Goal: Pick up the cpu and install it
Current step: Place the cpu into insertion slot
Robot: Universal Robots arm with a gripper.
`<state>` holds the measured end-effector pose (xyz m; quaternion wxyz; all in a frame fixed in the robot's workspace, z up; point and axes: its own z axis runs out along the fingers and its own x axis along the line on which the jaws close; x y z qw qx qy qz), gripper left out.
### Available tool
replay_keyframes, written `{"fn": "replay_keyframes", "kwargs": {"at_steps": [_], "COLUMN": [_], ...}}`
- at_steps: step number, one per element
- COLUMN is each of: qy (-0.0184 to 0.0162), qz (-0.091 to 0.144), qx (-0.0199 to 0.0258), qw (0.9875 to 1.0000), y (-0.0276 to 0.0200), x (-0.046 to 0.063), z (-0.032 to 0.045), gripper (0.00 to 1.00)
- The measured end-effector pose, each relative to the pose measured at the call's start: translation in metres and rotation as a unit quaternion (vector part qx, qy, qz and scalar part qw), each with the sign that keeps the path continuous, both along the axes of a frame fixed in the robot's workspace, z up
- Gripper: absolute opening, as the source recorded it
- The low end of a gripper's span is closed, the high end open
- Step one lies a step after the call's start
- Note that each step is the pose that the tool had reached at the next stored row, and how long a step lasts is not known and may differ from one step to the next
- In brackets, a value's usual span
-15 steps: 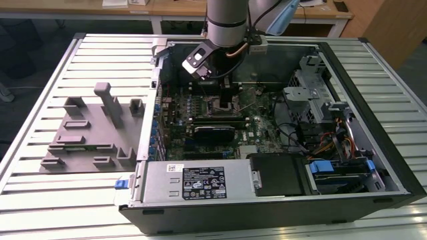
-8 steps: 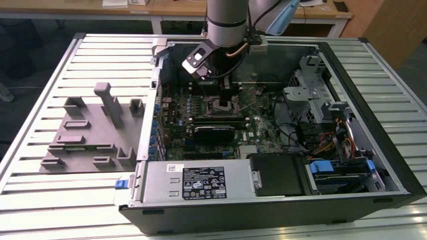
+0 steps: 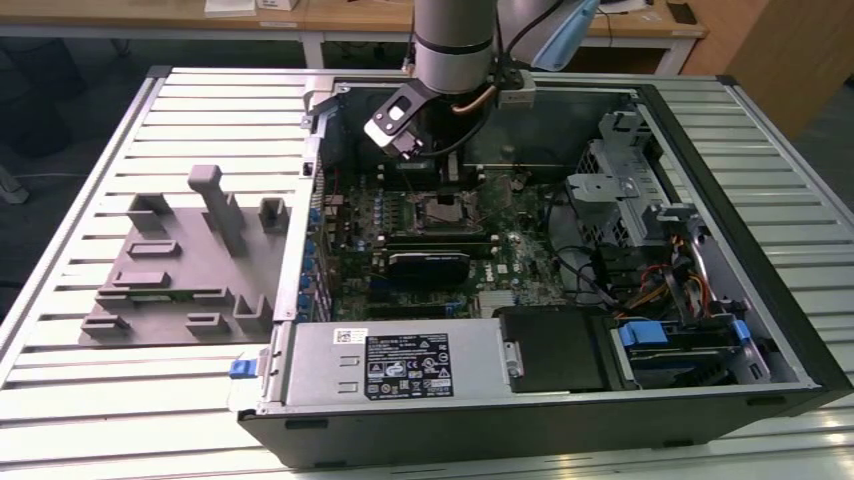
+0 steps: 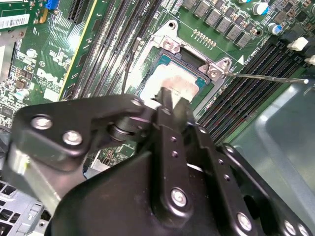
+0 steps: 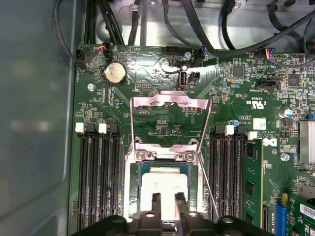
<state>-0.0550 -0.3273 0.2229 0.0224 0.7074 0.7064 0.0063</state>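
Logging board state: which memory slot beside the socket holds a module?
The one with the green module, outermost on the side away from the grey case wall; the others are empty black channels.

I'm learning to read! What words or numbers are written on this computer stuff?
Label on the silver box: too small to read.
Sticker on the board: blurred.
White print on the board: "DELL".
Only the large white print here is clear enough to quote.
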Motion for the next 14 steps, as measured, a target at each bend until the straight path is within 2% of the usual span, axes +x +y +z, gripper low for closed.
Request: {"fn": "replay_keyframes", "kwargs": {"at_steps": [2, 14], "qy": [0.0000, 0.0000], "qz": [0.000, 0.000], "qx": [0.0000, 0.0000], "qw": [1.0000, 1.0000], "y": [0.0000, 0.0000], "x": [0.0000, 0.0007], "z": [0.0001, 0.0002], "gripper": [0.13, 0.11]}}
